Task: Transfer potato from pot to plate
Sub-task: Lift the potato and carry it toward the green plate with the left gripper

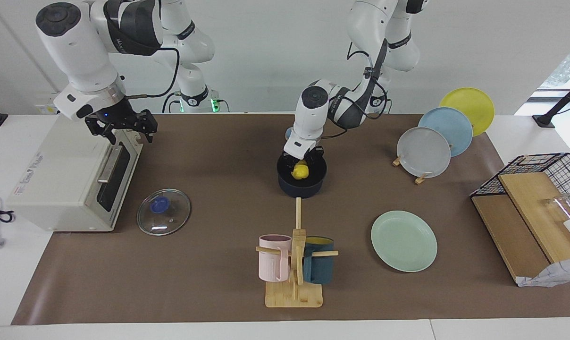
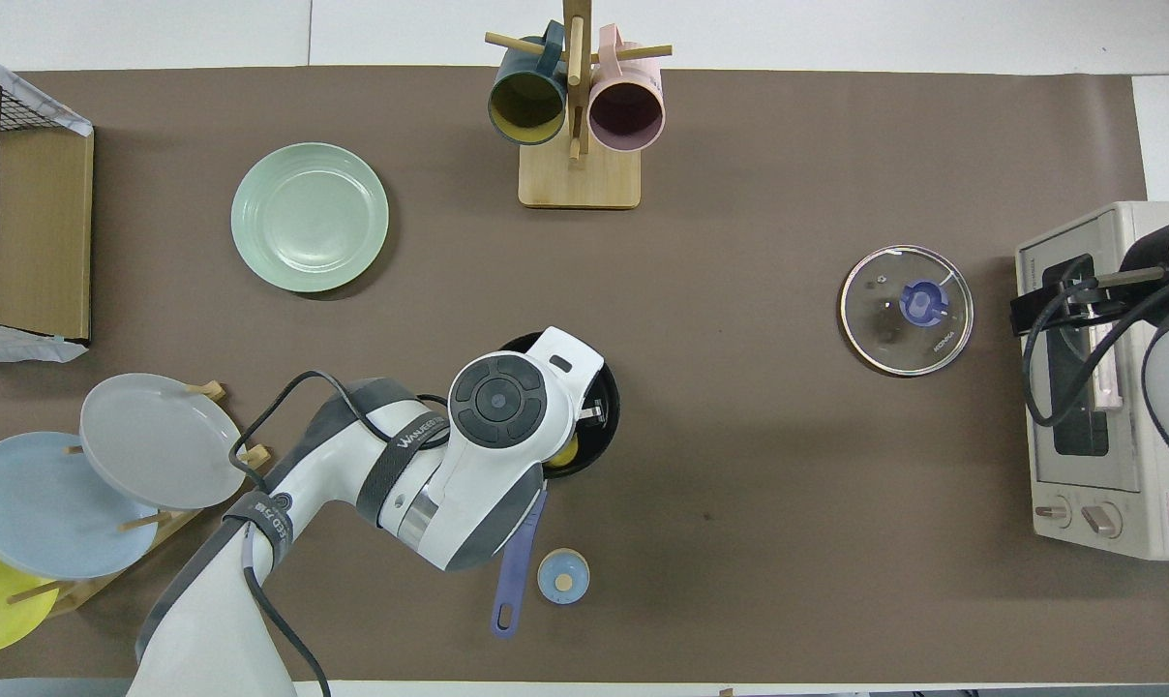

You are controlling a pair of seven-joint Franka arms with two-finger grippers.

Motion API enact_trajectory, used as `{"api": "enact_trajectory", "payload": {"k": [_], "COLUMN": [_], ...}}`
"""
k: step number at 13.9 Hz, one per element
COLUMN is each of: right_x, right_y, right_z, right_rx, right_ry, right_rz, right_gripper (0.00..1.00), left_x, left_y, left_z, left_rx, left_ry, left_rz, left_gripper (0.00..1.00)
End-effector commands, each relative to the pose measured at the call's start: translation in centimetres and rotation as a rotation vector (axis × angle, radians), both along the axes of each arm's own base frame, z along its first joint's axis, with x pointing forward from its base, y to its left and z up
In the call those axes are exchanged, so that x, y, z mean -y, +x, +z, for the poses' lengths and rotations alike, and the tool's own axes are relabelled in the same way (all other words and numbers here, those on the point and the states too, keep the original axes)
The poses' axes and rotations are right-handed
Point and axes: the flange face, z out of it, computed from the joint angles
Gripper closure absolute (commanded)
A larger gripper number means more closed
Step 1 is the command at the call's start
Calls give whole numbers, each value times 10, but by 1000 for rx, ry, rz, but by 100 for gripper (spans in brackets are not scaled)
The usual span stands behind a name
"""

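Right gripper [image 1: 124,126]: your right arm is waiting over the toaster oven [image 1: 72,182], jaws spread open.
Left gripper [image 1: 302,158]: it is reaching into the pot [image 1: 301,182]; jaws are closing around the potato [image 1: 300,170].
Potato: sitting inside the pot, mid-bench.
Plate [image 1: 404,241]: lying empty, farther from you, toward the left arm's end.

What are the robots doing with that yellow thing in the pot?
The left gripper is down in the pot, right at the potato, which sits inside. It looks ready to lift it out. The plate lies bare on the table toward the left arm's end, farther from the robots than the pot. The right gripper waits, raised over the toaster oven. The glass lid lies beside the oven.
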Motion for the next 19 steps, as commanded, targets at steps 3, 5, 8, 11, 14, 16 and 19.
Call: {"api": "enact_trajectory", "payload": {"k": [3,5,8,11,14,16,19], "right_x": [4,7,6,6,8,9,4], "right_y": [0,0,-1,-1,-1,-2,-3], "right_z": [2,2,3,10,12,14,14], "right_rx": [-12,-13,-18,1,17,18,17], "right_ry": [2,5,7,18,32,39,40], "right_rz": [-21,-26,-27,-29,-38,-42,-33], "right_gripper": [0,0,0,0,0,0,0], "left_x": [-3,-20,-48,-87,-141,-188,-238], "left_y": [10,30,67,96,131,156,184], "left_z": [37,74,129,155,163,158,136], "left_rx": [-35,-45,-76,-95,-74,-73,-47], "left_ry": [11,13,-4,-11,-20,-28,7], "left_rz": [15,43,74,38,-3,-24,-64], "left_gripper": [100,100,100,100,100,100,100]}}
